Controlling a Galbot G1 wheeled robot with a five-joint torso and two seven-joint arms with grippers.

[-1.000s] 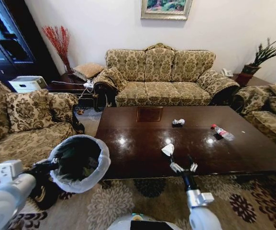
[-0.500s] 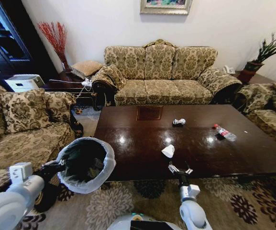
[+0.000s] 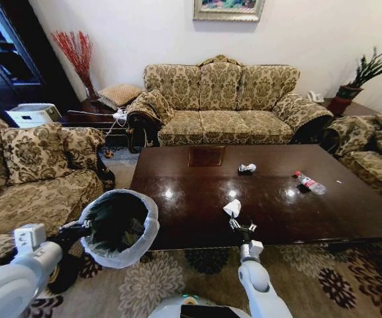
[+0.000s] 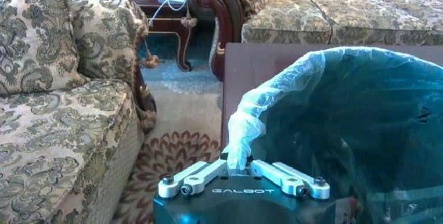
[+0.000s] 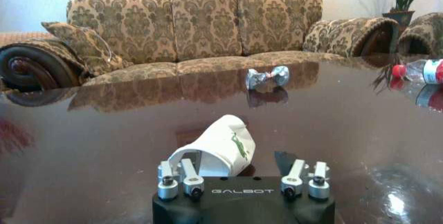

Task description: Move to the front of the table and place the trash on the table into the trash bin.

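Start at the table's left end. There your left gripper pinches the white bag folded over the trash bin's rim, and the bin hangs just off the table's near-left corner. The bag is thin. It could tear or slip out, and then the bin would drop on the rug.

Near the table's front edge, around the middle, your right gripper has its fingers open on either side of one wall of the white paper cup. The cup is light and the tabletop is slick, so a small bump could push it away.

Farther back on the table lies a crinkled wrapper. Toward the table's right end lies a bottle. Nothing blocks your way to the cup.
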